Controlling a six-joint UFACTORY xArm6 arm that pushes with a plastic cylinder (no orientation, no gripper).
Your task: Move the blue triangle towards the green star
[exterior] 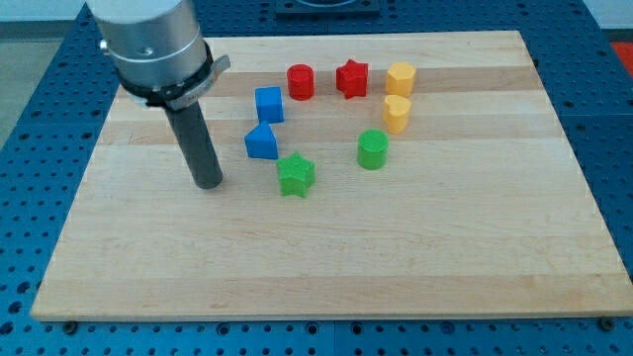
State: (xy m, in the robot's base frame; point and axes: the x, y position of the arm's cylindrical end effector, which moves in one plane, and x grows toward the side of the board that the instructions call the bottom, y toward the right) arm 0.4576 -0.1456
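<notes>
My tip [209, 184] rests on the table [326, 257] toward the view's left, well apart from every block. There is no claw on this arm, only the straight rod, so there is nothing to be apart, together or clamped.

The blue triangle [261, 142] sits to the view's right of my tip and slightly higher in the view, just below a blue cube [269, 104]. The green star [296, 175] lies just beside the triangle, down and to the view's right of it; whether the two actually touch I cannot tell. The task looks nearly done, needing only a short closing nudge.

To do it well, I judge the tip should go round to the triangle's upper-left side, so the push runs down and to the view's right along the line toward the star. From where it stands now, a straight sideways push would likely send the triangle past the star's top. The approach should avoid the blue cube above. The push should be short and gentle, or the star will be shoved away

Farther right sit a red cylinder [301, 81], a red star [351, 77], two yellow blocks [400, 78] [396, 114] and a green cylinder [373, 149], all out of the path
</notes>
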